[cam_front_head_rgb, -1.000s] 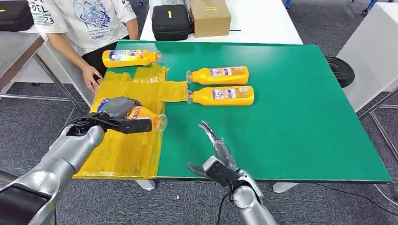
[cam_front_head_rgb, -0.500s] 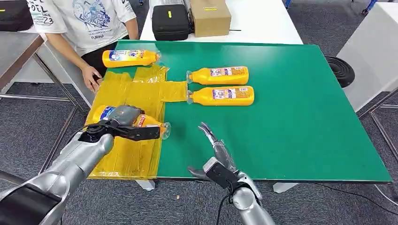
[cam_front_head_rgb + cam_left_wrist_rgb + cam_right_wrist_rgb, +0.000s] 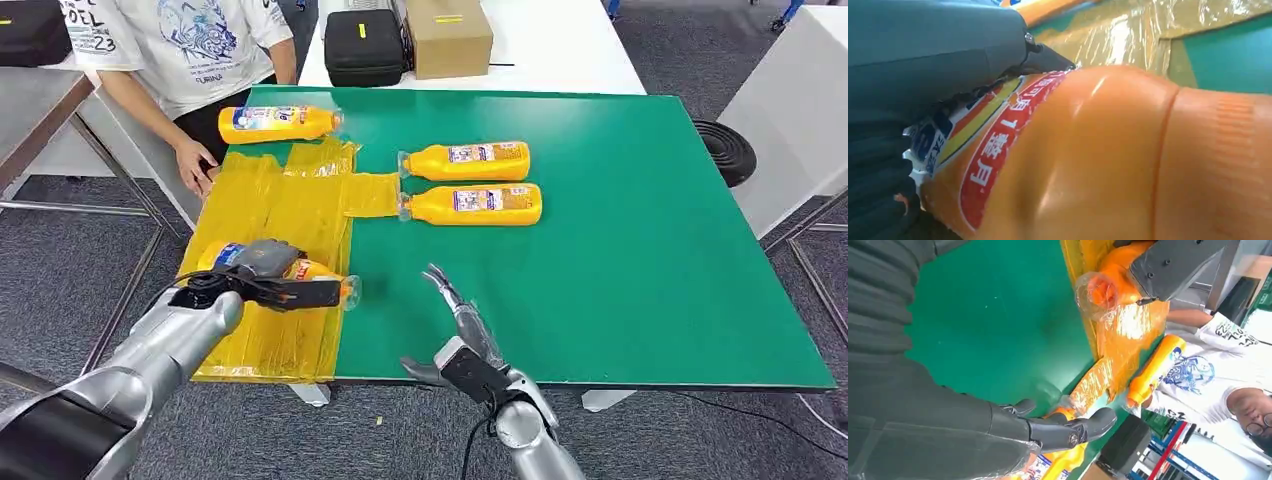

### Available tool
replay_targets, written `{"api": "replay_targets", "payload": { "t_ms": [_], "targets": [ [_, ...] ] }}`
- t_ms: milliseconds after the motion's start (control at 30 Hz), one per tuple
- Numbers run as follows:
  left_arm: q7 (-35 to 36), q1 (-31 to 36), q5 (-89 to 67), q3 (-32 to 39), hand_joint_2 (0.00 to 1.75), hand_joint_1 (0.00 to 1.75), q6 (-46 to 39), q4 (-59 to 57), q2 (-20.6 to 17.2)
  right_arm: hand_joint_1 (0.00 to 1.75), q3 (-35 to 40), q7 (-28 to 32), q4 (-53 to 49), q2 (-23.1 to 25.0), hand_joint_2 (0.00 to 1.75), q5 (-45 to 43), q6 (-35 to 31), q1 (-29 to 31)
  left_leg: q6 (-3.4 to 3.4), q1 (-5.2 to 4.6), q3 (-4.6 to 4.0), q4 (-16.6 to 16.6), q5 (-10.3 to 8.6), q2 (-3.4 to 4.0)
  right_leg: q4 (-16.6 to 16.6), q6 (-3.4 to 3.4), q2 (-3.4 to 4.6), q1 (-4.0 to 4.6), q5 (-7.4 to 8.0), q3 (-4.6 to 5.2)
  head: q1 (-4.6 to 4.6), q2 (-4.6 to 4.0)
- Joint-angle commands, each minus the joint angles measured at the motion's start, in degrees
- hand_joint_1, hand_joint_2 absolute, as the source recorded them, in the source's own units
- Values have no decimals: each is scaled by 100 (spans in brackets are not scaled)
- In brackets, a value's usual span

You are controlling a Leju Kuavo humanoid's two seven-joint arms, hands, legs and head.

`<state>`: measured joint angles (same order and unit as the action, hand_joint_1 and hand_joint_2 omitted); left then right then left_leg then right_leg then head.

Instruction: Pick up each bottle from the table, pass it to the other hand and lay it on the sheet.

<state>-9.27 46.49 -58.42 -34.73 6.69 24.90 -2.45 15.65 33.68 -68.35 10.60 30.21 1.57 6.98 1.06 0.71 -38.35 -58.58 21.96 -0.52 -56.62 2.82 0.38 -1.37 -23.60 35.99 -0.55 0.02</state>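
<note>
the left hand (image 3: 262, 272) is wrapped over an orange bottle (image 3: 312, 272) at the lower left of the frame, and most of that bottle is hidden under the grey cover and dark fingers; just its blue-labelled end and its clear-capped neck poke out either side. it lies on its side over the yellow plastic sheet (image 3: 290, 205), cap reaching past the sheet's right edge toward the bare green tabletop (image 3: 620, 230). whether it is actually resting on the sheet or held just above it is hard to make out. in the left wrist view the bottle is a close orange blur with a red label band, so little else can be read there.

the right hand (image 3: 462, 325) is low in the middle of the frame at the tabletop's near edge, fingers spread apart and holding nothing; its arm is cut off by the bottom of the frame.

two more orange bottles lie side by side in the upper middle, one (image 3: 466, 159) behind the other (image 3: 472, 204), both touching the sheet's tab with their caps. a fourth (image 3: 276, 123) lies at the upper left, near a seated person's hand (image 3: 193, 163).

compared with a second ago, the left hand and its bottle have sunk lower and nearer the sheet's front part; the right hand has barely shifted.
</note>
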Motion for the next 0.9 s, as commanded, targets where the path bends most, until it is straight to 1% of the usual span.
{"api": "replay_targets", "payload": {
  "t_ms": [33, 67, 167, 233, 267, 333, 367, 400, 433, 467, 500, 567, 600, 633, 667, 700, 767, 800, 833, 900],
  "targets": [
    [33, 224, 65, 202, 175, 175, 168, -648, 77, 0, 69, 7, 395, -62, 175, -22, 3, 184, -2, 5, 47, 2, 19, 16, 8, -18, 7, 9, -13, -46, 0, 0],
    [31, 219, 99, 237, 175, 175, 229, -668, 82, 0, 72, 7, 405, -63, 175, -22, 5, 192, -1, 2, 29, 3, 10, 10, 6, -12, 4, 5, -7, -27, 0, 0],
    [5, 183, 206, 361, 175, 175, 414, -719, 79, 0, 83, 2, 468, -59, 175, -18, 2, 240, -1, 4, 48, 3, 19, 15, 7, -17, 6, 8, -13, -46, 0, 0],
    [25, 189, 252, 430, 175, 175, 493, -778, 63, 0, 90, -6, 516, -59, 175, -10, -16, 274, 0, 0, 24, 5, 7, 12, 6, -8, 7, 2, -3, -21, 0, 0],
    [27, 206, 275, 457, 175, 175, 536, -803, 60, 0, 94, -7, 531, -60, 175, -8, -19, 282, -1, 3, 44, 5, 16, 20, 9, -15, 13, 6, -9, -41, 0, 0],
    [33, 214, 274, 475, 175, 175, 533, -817, 39, 0, 102, -10, 540, -60, 175, 2, -40, 294, 0, 0, 28, 5, 8, 13, 5, -9, 9, 2, -3, -27, 0, 0],
    [28, 217, 267, 469, 175, 173, 554, -829, 38, 0, 104, -10, 540, -63, 175, 2, -37, 298, -1, 2, 50, 6, 16, 21, 9, -16, 14, 6, -9, -48, 0, 0],
    [22, 205, 270, 484, 175, 166, 536, -827, 36, 0, 106, -10, 533, -67, 175, 2, -37, 300, -1, 0, 42, 7, 11, 18, 8, -12, 12, 3, -5, -39, 0, 0],
    [16, 181, 262, 484, 175, 150, 508, -826, 37, 0, 105, -11, 526, -70, 175, 1, -38, 296, -2, 1, 57, 8, 17, 23, 10, -17, 15, 5, -9, -54, 0, 0],
    [1, 167, 260, 482, 175, 113, 507, -827, 40, 0, 106, -11, 519, -72, 175, 1, -38, 293, -1, 0, 41, 6, 10, 17, 7, -11, 12, 3, -4, -38, 0, 0],
    [3, 143, 259, 481, 175, 33, 493, -830, 45, 0, 105, -11, 520, -75, 175, 1, -38, 288, -2, 1, 55, 8, 15, 21, 9, -16, 14, 5, -8, -51, 0, 0],
    [6, 121, 258, 481, 175, 33, 478, -831, 53, 0, 106, -11, 521, -77, 175, 1, -38, 283, -1, 0, 43, 8, 8, 13, 8, -10, 9, 2, -3, -38, 0, 0],
    [6, 121, 258, 481, 175, 33, 478, -831, 53, 0, 106, -11, 521, -77, 175, 1, -38, 283, -1, 0, 58, 9, 14, 18, 10, -14, 12, 4, -7, -53, 0, 0],
    [-9, 119, 235, 460, 175, 17, 469, -829, 55, 0, 107, -11, 517, -79, 175, 1, -37, 282, -1, 1, 51, 7, 11, 16, 8, -12, 11, 4, -5, -46, 0, 0],
    [-22, 113, 215, 449, 175, 9, 454, -826, 60, 0, 105, -11, 518, -85, 175, 0, -38, 281, -1, 1, 40, 7, 7, 11, 8, -9, 7, 4, -3, -37, 0, 0],
    [15, 88, 144, 397, 175, 0, 393, -820, 71, 0, 93, -12, 524, -86, 175, -5, -40, 282, -1, 1, 54, 8, 13, 14, 9, -13, 8, 4, -8, -50, 0, 0],
    [133, 35, 33, 332, 175, 0, 237, -821, 108, 0, 67, -12, 499, -77, 175, -9, -40, 271, 0, -1, 57, 9, 13, 11, 9, -13, 4, 2, -10, -54, 2, 0],
    [182, -5, -39, 283, 175, 17, 181, -819, 123, 0, 56, -12, 493, -74, 175, -9, -39, 269, 0, -2, 46, 9, 9, 10, 8, -9, 4, 0, -6, -43, 0, 0],
    [216, -49, -76, 260, 175, 16, 120, -806, 131, 0, 48, -12, 492, -73, 175, -9, -39, 268, 0, 1, 62, 9, 16, 15, 12, -15, 7, 5, -10, -60, 0, 0],
    [220, -71, -86, 265, 175, 16, 92, -810, 140, 0, 42, -12, 493, -72, 175, -9, -39, 268, 0, -2, 47, 9, 8, 10, 8, -10, 5, 0, -5, -44, 0, 0]
  ]
}}
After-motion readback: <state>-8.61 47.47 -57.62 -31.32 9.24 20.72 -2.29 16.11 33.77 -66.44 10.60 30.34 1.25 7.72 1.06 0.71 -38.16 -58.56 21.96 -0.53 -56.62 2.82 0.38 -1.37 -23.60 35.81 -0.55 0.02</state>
